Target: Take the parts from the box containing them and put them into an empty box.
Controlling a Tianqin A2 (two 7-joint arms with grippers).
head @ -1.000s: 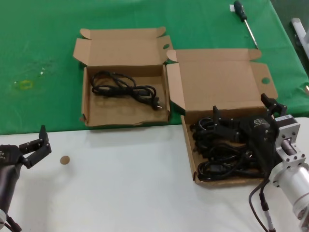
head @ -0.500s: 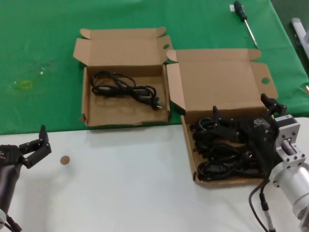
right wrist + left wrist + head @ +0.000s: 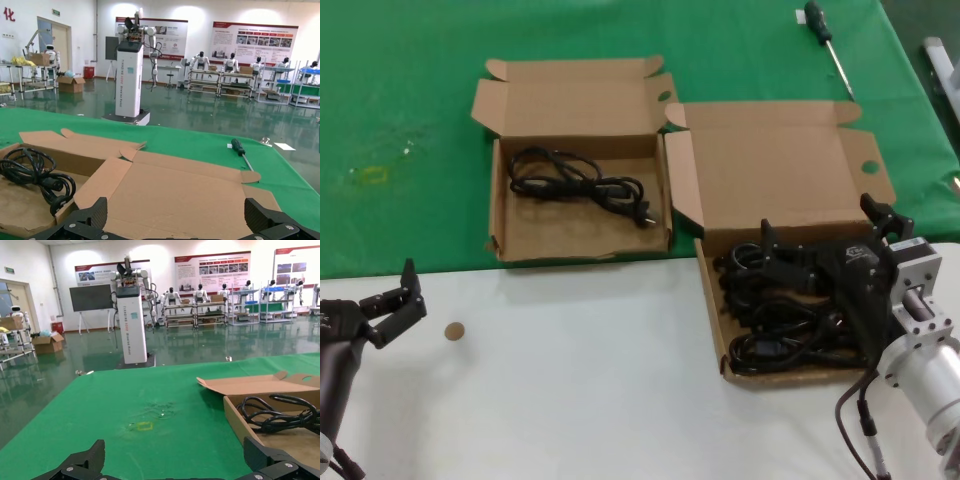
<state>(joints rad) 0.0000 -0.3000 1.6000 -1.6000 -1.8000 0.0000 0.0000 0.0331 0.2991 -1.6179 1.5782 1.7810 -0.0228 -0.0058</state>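
Found the right gripper (image 3: 818, 240) low at the right of the head view, over the big shallow box (image 3: 712, 300) and its heap of black cords (image 3: 780, 318). Saw its fingers (image 3: 82, 222) spread wide in the right wrist view, holding nothing. Could not tell whether the tips touched the heap.

Spotted the left gripper (image 3: 392, 300) parked at lower left over the white desk (image 3: 580, 390), fingers (image 3: 80, 467) also wide and empty, well apart from both boxes.

Noted the small deep box (image 3: 498, 215) at upper centre-left on the green cloth (image 3: 400, 100), just beside the big box's raised lid (image 3: 780, 165). Found one cord (image 3: 575, 180) lying in it already, so not strictly empty.

Judged the step as the grasp on the next cord, with most of the heap not yet shifted.

To do it well:
- Would pick a top bundle and close across several loops at once, not on a single strand or a plug.
- Would go straight down and keep the tips clear of the low box wall.
- Would lift slowly; expected neighbouring loops to snag and trail.
- Would clear the raised lid and side flap before crossing to the small box.
- Would release low, beside the cord already there.

Ignored the screwdriver (image 3: 825, 40) at top right.
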